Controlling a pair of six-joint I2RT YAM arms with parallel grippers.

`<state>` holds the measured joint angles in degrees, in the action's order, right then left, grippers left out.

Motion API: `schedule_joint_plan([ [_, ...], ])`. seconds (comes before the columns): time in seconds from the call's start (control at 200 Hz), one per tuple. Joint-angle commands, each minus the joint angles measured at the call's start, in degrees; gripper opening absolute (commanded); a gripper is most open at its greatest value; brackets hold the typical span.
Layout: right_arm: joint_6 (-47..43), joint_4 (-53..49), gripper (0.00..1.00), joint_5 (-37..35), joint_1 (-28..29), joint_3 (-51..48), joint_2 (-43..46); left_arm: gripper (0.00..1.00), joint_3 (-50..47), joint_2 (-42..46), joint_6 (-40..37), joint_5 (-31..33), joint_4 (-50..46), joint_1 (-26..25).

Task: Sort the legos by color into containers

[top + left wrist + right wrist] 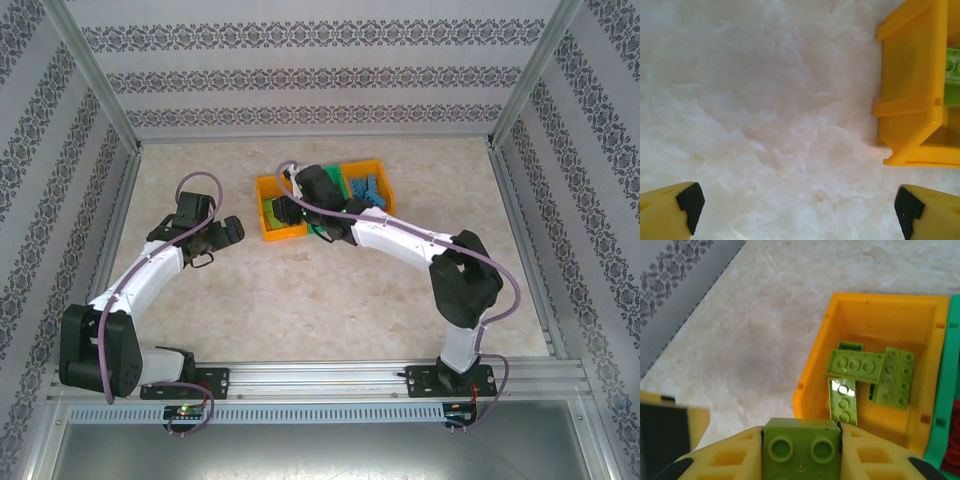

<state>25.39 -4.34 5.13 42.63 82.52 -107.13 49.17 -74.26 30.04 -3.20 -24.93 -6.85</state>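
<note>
From above, the left bin (278, 234), green bin (322, 236) and right bin (386, 192) stand in a row toward the table's (200, 300) far edge, about mid-width. Your right gripper (292, 210) hangs over the left bin. The green bin is mostly under that arm, and the right bin holds blue bricks (368, 188). Your left gripper (228, 234) sits just left of the row. There is bare table toward the near and left edges, so you have room to pull either arm back.

In the left wrist view, the left gripper (797, 207) is spread wide with nothing between its pads (689, 201), above bare table (765, 100). The left bin's (910, 100) outer wall is close on one side, so mind it if you swing that way.

In the right wrist view, the right gripper (801, 452) is clamped on a lime brick (801, 440), pinched across its flat side walls with the studs facing the camera. It hangs at the near end of the left bin (815, 365), where other lime bricks (855, 365) already lie. I can't tell whether it is over the wall or just short of it.

Expect the brick to be light, rigid and smooth-sided, so a weak pinch could let it twist, and opposite flat faces are the right hold. The bin probably slides if you nudge its rim. The green bin (942, 390) runs just alongside, so keep the drop centred
</note>
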Motion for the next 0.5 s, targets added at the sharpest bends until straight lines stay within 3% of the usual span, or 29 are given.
schedule_joint_plan([
  [0.0, 5.36, -1.99, 0.28, 5.77, -2.35, 4.47, -6.31, 0.99, -1.43, 2.35, -0.16, 1.13, 2.12, 1.02],
  [0.28, 8.97, -2.10, 0.31, 8.36, -4.58, 13.24, -14.86, 0.99, -3.04, 1.73, -0.42, 0.48, 2.69, 1.14],
  [0.495, 9.59, -3.41, 0.54, 9.02, -5.29, 15.67, -17.48, 0.99, -3.11, 1.73, -0.91, 0.37, 2.39, 1.31],
])
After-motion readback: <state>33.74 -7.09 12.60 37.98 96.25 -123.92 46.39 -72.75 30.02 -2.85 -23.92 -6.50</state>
